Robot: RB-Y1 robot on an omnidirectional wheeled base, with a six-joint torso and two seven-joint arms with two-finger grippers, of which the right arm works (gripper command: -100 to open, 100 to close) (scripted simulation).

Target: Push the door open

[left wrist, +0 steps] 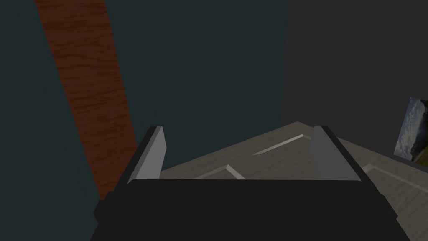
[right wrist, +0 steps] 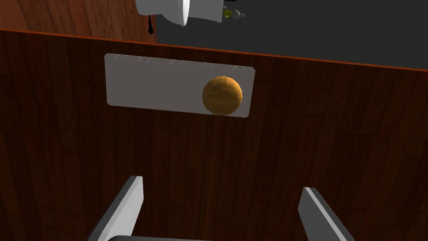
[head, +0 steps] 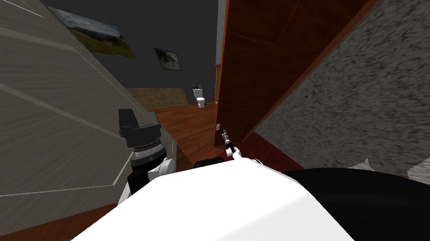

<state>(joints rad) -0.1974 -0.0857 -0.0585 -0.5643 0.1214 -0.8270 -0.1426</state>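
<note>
Fingers of the right gripper (right wrist: 221, 186) stand apart with nothing between them, aimed square at the dark reddish wood of the door (right wrist: 292, 138). Just beyond the tips sits a round golden-brown knob (right wrist: 222, 95) on a grey plate (right wrist: 159, 81), close to the door's free edge. Past that edge a white toilet (right wrist: 175, 8) shows against a dark wall. Whether the tips touch the wood or hang just short of it is hard to read from this angle; I would guess a small gap.

In the head view the right gripper (head: 225, 135) is a small thing at the foot of the door (head: 251, 71), right beside the free edge. That view adds how the leaf stands: angled away, with an opening on its left side through which wooden floor and the toilet (head: 201, 102) appear. So the door looks partly open, and the step in hand seems to be setting the gripper against the leaf near the knob.

The next move likely calls for a steady forward press on the flat wood beside the plate, clear of the knob, following the leaf as it swings.

The left gripper (head: 130, 122), its fingers also apart, is held up beside a grey panelled surface (head: 42, 112) on my left.
</note>
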